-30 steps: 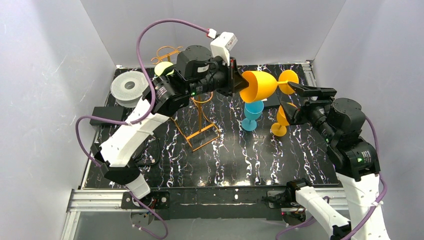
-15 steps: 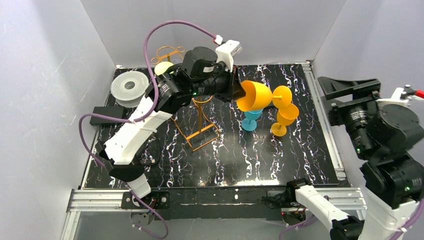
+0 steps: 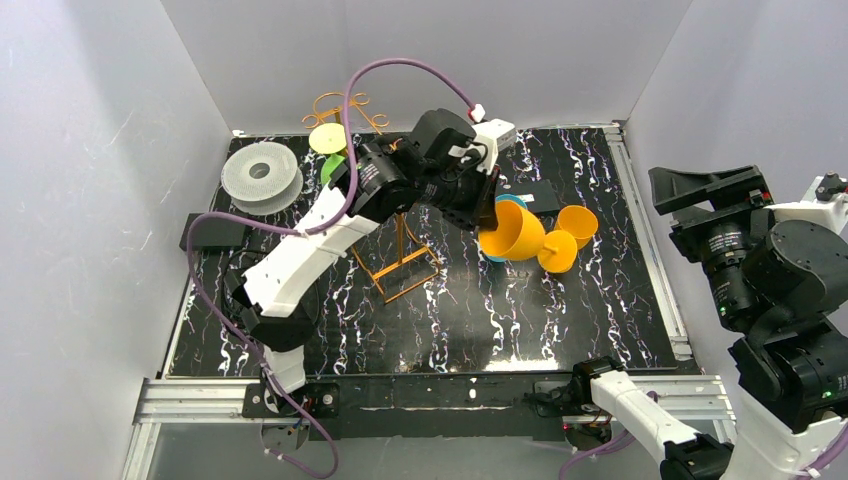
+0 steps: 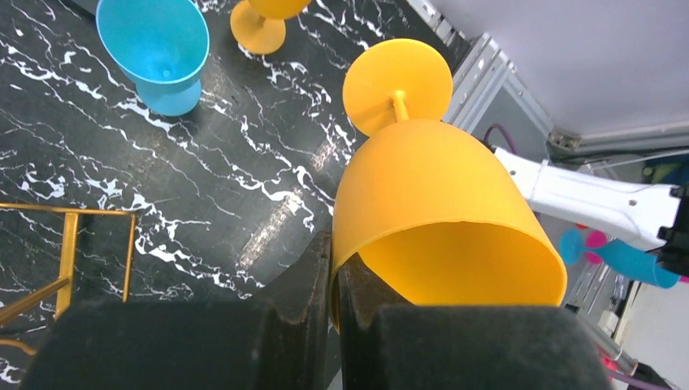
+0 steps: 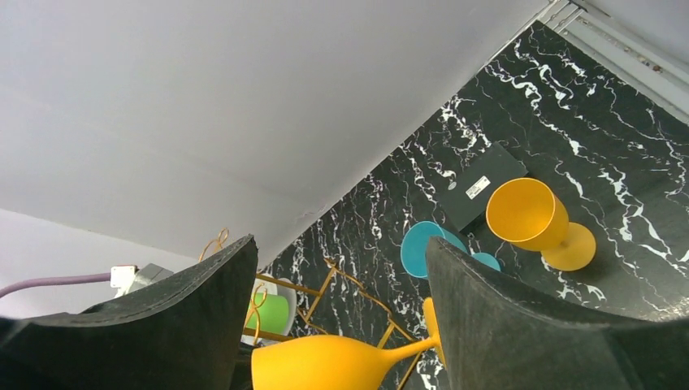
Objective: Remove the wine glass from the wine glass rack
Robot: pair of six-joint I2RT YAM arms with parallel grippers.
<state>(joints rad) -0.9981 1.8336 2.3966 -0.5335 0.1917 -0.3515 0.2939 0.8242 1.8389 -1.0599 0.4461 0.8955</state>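
Observation:
My left gripper (image 3: 487, 215) is shut on the rim of an orange wine glass (image 3: 512, 238). It holds the glass tilted on its side over the table's middle, clear of the rack, foot (image 3: 560, 251) pointing right. In the left wrist view the fingers (image 4: 321, 272) pinch the bowl's wall (image 4: 431, 203). The orange-gold wire rack (image 3: 398, 262) stands left of it, and a green glass (image 3: 332, 166) still hangs near its scroll ends. My right gripper (image 3: 712, 198) is open and empty, raised at the right edge. Its view (image 5: 340, 244) shows the held glass (image 5: 341, 363) below.
An upright orange glass (image 3: 578, 222) and a blue glass (image 3: 510, 203) stand close by the held glass. A flat black box (image 3: 540, 194) lies behind them. A white filament spool (image 3: 260, 172) and another black box (image 3: 214, 231) sit at the left.
My left gripper has swung the orange glass down and to the right, toward the standing glasses. My right arm pulled back from the glass's foot to the right edge.

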